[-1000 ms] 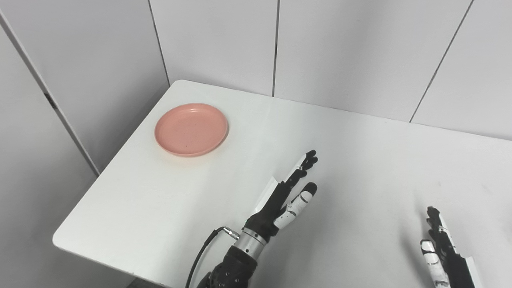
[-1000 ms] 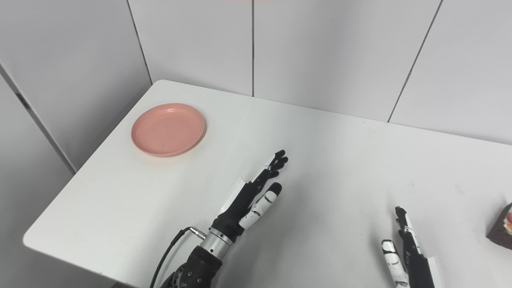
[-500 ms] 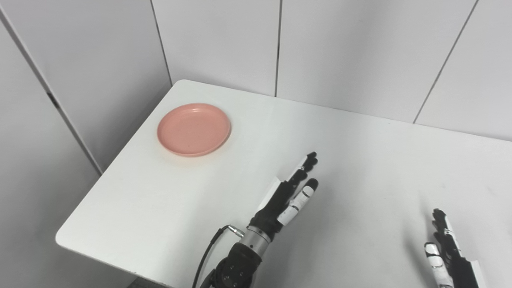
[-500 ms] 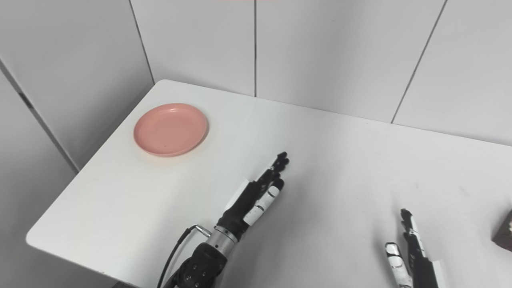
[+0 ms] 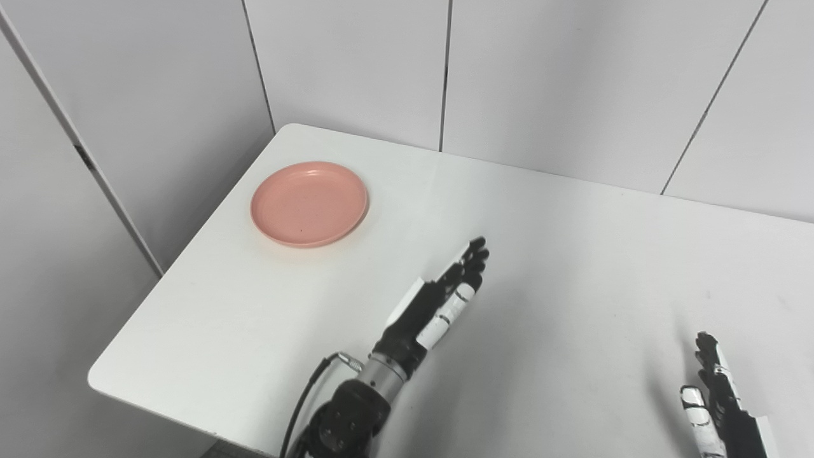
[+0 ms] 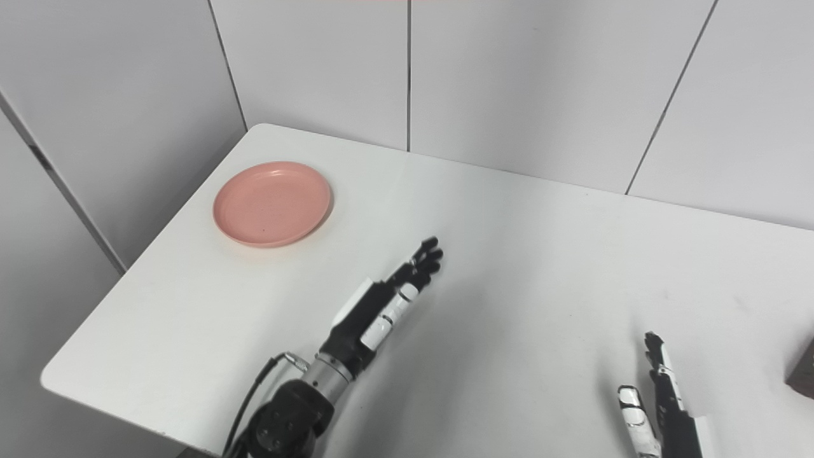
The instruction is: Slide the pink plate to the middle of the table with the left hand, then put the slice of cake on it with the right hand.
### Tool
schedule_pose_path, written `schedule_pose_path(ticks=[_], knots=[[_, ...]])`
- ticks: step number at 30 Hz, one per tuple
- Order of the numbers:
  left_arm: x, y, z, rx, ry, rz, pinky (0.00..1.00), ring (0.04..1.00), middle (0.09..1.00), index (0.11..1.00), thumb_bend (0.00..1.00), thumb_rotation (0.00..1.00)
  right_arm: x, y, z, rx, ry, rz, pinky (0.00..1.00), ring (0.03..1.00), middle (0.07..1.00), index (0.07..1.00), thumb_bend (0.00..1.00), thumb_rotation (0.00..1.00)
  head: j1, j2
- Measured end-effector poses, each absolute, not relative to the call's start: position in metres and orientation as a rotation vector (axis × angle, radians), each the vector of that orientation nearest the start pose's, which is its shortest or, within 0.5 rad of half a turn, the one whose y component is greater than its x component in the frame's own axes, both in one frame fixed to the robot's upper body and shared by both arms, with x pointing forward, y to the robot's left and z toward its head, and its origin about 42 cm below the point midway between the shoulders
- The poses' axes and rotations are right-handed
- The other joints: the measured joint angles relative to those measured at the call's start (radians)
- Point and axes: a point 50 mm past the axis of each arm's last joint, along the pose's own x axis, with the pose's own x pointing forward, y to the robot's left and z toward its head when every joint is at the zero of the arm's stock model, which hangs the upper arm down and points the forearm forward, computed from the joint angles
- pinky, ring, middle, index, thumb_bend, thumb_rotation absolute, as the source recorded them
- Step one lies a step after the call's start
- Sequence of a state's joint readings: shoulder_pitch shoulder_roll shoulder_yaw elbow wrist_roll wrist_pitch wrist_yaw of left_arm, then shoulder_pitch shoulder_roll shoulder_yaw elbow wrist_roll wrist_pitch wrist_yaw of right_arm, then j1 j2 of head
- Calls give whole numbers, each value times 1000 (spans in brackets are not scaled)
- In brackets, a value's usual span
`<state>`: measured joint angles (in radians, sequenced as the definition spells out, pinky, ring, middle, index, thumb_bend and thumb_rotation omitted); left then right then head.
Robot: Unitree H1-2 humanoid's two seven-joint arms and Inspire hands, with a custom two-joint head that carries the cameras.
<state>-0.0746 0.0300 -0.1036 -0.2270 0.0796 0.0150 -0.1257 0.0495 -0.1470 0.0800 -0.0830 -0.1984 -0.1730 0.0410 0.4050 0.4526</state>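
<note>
The pink plate [image 5: 310,203] lies empty near the table's far left corner. My left hand [image 5: 439,305] hovers over the table's middle front, fingers stretched out toward the far side, open and empty, well to the right of and nearer than the plate. My right hand [image 5: 718,401] is at the front right, fingers straight, open and empty. A dark brown slice of cake [image 6: 802,370] shows only as a sliver at the right edge of the right eye view, to the right of my right hand.
The white table [image 5: 572,242] stands in a corner of grey panelled walls. Its left edge is close to the plate's side. A cable [image 5: 311,394] loops from my left wrist.
My left hand has moved to the left, toward the plate's side, and its thumb has drawn in against the fingers. The right hand sits a little lower in the picture. The plate has not moved.
</note>
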Motion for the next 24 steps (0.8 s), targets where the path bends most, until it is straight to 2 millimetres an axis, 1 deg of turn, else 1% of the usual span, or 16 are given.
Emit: schedule_pose_path(ticks=[2,4,8,11,14,15,18,22,24], knots=[[302,181,198,123,-347,-234,945,950,960,944,496,1000,265,-231,116,-338,-200,143,1000,990,980,974,326,1000,2,-2],[306,187,213,135,-392,-232,947,943,953,940,499,1000,265,-230,116,-330,-201,143,1000,998,985,976,335,1000,5,-3],[310,199,230,129,-417,-207,947,925,934,921,503,1000,265,-230,116,-322,-201,146,1000,999,986,973,314,1000,8,-5],[313,215,244,110,-431,-171,936,908,923,910,508,1000,265,-231,116,-321,-201,146,1000,999,989,973,322,1000,12,-3],[322,231,258,105,-461,-122,911,888,895,881,500,1000,265,-231,116,-321,-200,146,1000,997,988,973,313,1000,14,-3],[324,235,261,101,-470,-111,907,886,890,877,496,1000,265,-231,116,-322,-200,146,1000,996,987,972,307,1000,15,-9],[332,252,271,93,-495,-61,909,906,910,891,450,1000,265,-231,116,-323,-201,147,1000,999,987,974,319,1000,14,-9],[345,277,286,112,-521,25,896,902,911,899,430,1000,265,-230,116,-323,-200,151,1000,996,985,973,330,1000,14,-9],[354,291,290,124,-518,68,895,904,910,900,429,1000,265,-230,116,-324,-199,153,1000,995,983,972,335,1000,12,-8]])
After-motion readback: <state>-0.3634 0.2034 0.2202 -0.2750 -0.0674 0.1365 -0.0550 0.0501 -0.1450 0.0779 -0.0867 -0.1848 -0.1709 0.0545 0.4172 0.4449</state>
